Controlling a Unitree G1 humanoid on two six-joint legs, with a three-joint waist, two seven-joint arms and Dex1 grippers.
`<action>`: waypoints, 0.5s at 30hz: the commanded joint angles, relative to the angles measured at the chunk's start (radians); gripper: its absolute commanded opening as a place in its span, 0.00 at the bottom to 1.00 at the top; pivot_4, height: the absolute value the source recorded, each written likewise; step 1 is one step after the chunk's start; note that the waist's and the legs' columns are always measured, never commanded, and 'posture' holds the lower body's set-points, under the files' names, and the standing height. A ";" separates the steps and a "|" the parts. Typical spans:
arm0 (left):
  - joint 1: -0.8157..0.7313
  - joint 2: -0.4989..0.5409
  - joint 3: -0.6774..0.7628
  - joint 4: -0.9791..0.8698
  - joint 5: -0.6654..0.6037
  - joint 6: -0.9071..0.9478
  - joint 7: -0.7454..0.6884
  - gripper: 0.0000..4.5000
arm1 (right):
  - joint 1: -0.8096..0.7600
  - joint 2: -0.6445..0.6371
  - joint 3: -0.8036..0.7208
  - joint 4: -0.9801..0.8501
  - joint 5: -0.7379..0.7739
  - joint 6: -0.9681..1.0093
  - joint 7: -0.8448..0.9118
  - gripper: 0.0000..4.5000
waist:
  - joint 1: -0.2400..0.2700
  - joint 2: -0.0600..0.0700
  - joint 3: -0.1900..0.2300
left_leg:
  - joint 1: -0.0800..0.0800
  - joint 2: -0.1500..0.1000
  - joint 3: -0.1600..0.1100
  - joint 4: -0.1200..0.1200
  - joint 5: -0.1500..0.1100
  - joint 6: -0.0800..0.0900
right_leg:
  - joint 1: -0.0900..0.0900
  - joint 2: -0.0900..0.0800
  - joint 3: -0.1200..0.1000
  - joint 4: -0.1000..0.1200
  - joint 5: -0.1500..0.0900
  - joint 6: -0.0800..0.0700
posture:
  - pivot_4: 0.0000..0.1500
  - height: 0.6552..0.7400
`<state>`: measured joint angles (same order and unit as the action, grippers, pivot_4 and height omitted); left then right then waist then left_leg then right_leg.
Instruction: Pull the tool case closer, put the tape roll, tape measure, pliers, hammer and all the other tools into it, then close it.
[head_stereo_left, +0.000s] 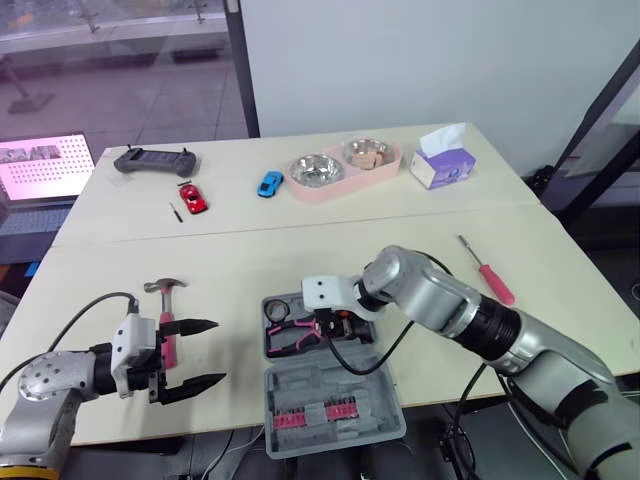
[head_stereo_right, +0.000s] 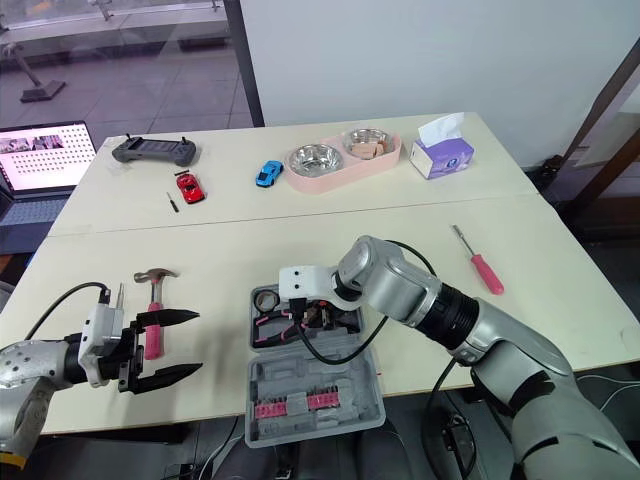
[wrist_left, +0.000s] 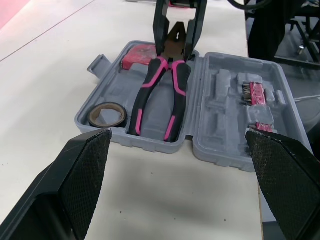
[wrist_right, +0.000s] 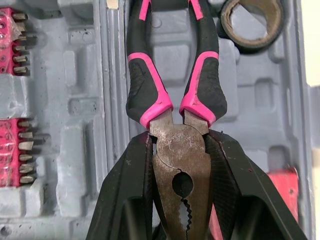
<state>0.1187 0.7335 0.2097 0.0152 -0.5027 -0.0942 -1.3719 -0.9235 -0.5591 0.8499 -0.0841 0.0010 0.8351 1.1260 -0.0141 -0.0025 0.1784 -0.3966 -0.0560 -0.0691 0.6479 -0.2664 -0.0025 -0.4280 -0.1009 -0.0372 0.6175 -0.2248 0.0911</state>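
The grey tool case (head_stereo_left: 330, 420) lies open at the table's front edge, bits clipped in its near half. Inside its far half lie a tape roll (wrist_right: 250, 44), a red tape measure (wrist_left: 137, 52) and the pink-handled pliers (wrist_right: 150, 85). My right gripper (wrist_right: 177, 145) is shut on the pliers' metal head, over the tray. The pink-handled hammer (head_stereo_left: 165, 300) lies on the table left of the case. My left gripper (head_stereo_left: 190, 355) hovers open beside the hammer's handle, pointing at the case. A red screwdriver (head_stereo_left: 487, 270) lies to the right.
Across the table's seam at the back stand a pink double bowl (head_stereo_left: 345, 170), a tissue box (head_stereo_left: 442, 160), a blue toy car (head_stereo_left: 270, 183), a red toy car (head_stereo_left: 192, 196) and a grey controller (head_stereo_left: 155, 160). A laptop (head_stereo_left: 45, 165) sits far left.
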 joint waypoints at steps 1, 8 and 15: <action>-0.005 0.011 0.010 -0.026 -0.005 -0.006 0.002 1.00 | 0.006 0.013 -0.019 0.006 -0.022 -0.021 0.002 0.22 | 0.000 0.000 0.000 | 0.000 0.000 0.000 0.000 0.000 0.000 | 0.000 0.000 0.000 0.000 0.000 0.000 | 1.00 1.00; -0.002 0.003 0.005 -0.037 -0.003 -0.005 0.016 1.00 | 0.023 0.022 -0.015 0.022 -0.048 -0.028 0.003 0.22 | -0.001 0.000 0.000 | 0.001 0.000 0.000 0.000 0.000 0.000 | 0.000 0.000 0.000 0.001 0.000 0.000 | 1.00 1.00; -0.003 0.000 0.001 -0.035 -0.003 -0.004 0.023 1.00 | 0.056 0.029 -0.028 0.044 -0.060 -0.009 -0.003 0.66 | 0.001 0.000 0.000 | 0.002 0.000 0.000 0.000 0.000 0.000 | 0.001 0.000 0.000 0.001 0.000 0.000 | 1.00 1.00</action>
<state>0.1163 0.7331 0.2094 -0.0021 -0.5017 -0.0941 -1.3499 -0.8610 -0.5449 0.8459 -0.0265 -0.0572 0.8241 1.1223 -0.0133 -0.0024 0.1782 -0.3949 -0.0560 -0.0690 0.6479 -0.2663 -0.0026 -0.4270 -0.1007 -0.0373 0.6188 -0.2248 0.0911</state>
